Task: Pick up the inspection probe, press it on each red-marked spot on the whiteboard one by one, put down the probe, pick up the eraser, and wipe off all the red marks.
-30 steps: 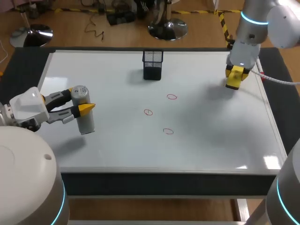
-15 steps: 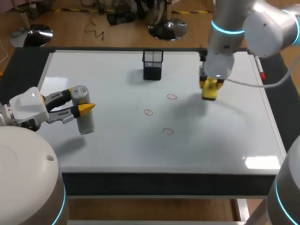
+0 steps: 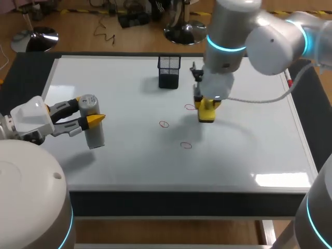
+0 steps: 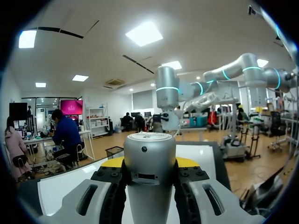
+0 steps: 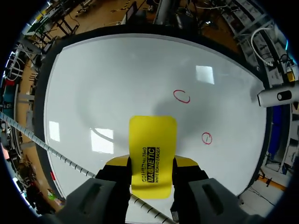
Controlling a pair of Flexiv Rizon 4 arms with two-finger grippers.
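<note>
Eraser (image 3: 206,113) clenched in right fingers (image 5: 116,177) over mid whiteboard (image 3: 249,145), just right of far red mark (image 3: 190,107), perhaps touching it, edges well apart, bare board rightward, probe (image 3: 93,129) grasped by left fingers (image 3: 95,120) near left edge

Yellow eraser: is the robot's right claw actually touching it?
Touching. The right wrist view shows the eraser pinched between the right gripper's two fingers, one pressing on each side.
</note>
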